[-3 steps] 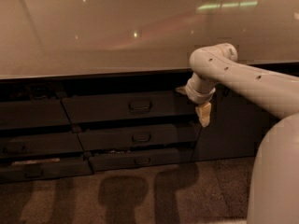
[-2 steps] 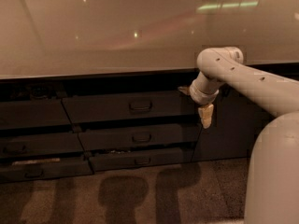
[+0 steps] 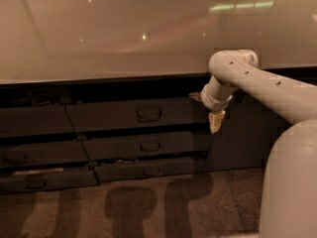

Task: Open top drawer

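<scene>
Shows the top drawer, a wide, flat, matte dark grey drawer front with a small rectangular centre pull handle, directly under the dark lip of a glossy pale beige countertop flecked with light reflections. Looks shut or nearly so, with a thin black gap along its upper edge. Carries two slimmer dark grey drawer fronts beneath, each with the same small handle, the lowest close to the floor. Has another column of dark grey drawers to the left, separated by a narrow vertical seam.

Places the gripper, pale cream and tapered, at the end of a smooth, tubular off-white robot arm dotted with small holes. Hangs tip-down just beside the right edge of the top drawer, level with its front and well right of the handle. Does not reveal whether parted or closed, nor whether touching the front.

Sets a plain dark cabinet panel behind and right of the gripper. Leaves a stretch of speckled brown floor in front of the drawers, crossed by soft rounded shadows. Fills the lower right corner with the rounded off-white robot body, near the cabinet panel and apart from the drawer fronts
</scene>
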You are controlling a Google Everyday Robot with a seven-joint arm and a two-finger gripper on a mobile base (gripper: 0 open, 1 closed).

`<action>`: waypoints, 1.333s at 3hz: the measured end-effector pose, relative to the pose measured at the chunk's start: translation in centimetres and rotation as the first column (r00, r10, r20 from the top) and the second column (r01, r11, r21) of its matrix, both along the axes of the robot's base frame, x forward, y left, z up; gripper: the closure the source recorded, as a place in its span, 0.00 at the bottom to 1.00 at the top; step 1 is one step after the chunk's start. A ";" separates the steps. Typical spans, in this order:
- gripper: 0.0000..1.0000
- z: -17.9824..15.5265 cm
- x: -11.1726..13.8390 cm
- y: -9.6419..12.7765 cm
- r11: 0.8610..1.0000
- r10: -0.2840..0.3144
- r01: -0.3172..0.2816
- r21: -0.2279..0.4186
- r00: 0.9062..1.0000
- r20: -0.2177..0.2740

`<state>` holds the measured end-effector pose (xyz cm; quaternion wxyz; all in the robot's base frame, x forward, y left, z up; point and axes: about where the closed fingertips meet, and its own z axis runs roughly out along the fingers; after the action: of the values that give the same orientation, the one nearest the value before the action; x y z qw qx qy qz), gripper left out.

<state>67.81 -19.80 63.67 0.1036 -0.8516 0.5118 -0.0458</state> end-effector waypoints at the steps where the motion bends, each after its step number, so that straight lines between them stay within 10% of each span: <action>1: 0.41 0.0 0.0 0.0 1.000 0.000 0.000 0.000 1.000 0.000; 4: 1.00 0.0 0.0 0.0 1.000 0.000 0.000 0.000 1.000 0.000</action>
<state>67.81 -19.79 63.66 0.1035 -0.8516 0.5118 -0.0457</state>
